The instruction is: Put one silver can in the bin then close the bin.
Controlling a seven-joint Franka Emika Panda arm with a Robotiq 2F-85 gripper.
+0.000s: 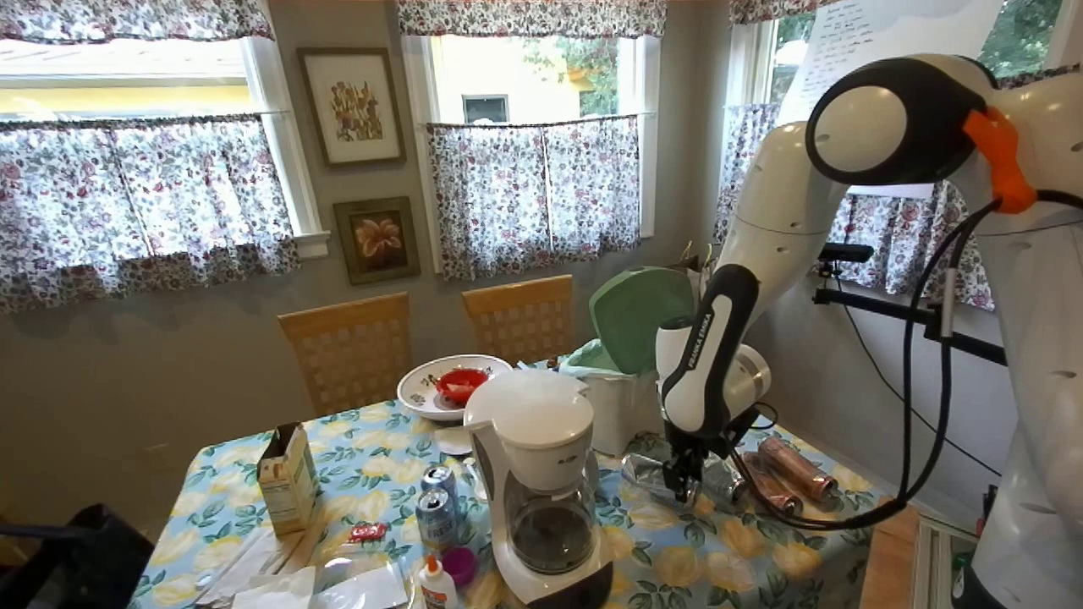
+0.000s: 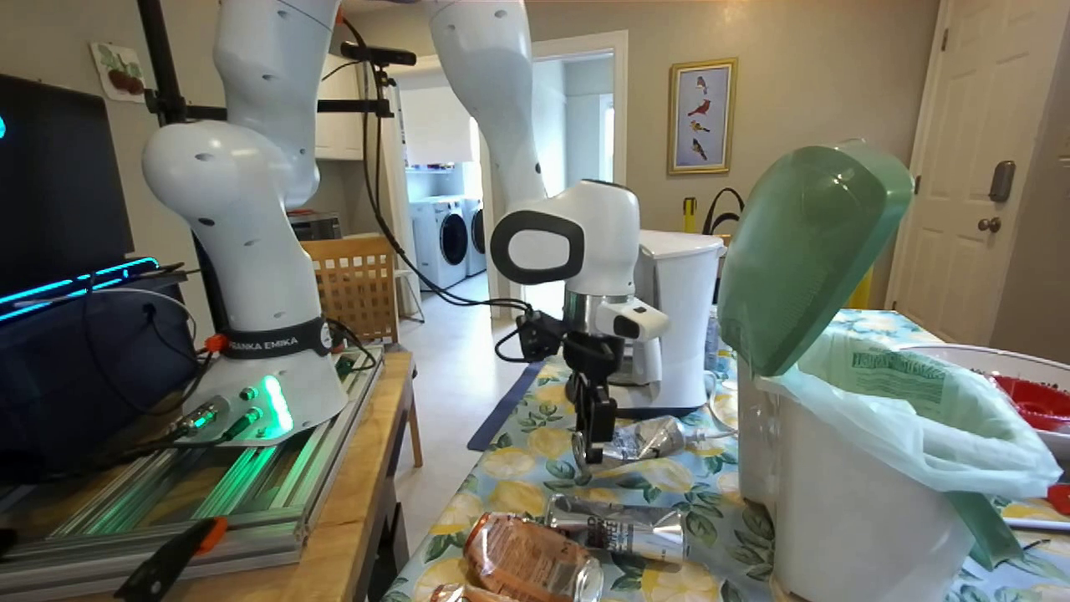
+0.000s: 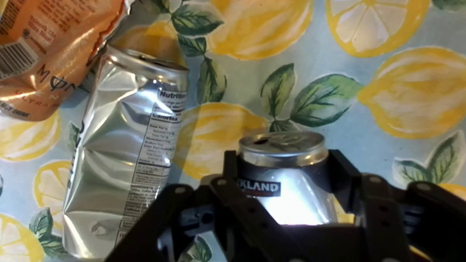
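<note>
Lemon-print tablecloth (image 1: 728, 558) underlay the claw (image 1: 684, 490), snug around one silver can (image 3: 287, 205); drop and closing seemed left, the open bin (image 1: 619, 410) at its eleven o'clock

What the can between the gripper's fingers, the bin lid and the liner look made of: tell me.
Silver can: shiny metal, probably aluminium, by its glare and rimmed metallic top.
Bin lid: probably moulded plastic, green with a soft sheen, by the highlights on its shell.
Liner: thin, translucent-looking pale green film, by its loose folds; plastic or compostable, unclear.
</note>
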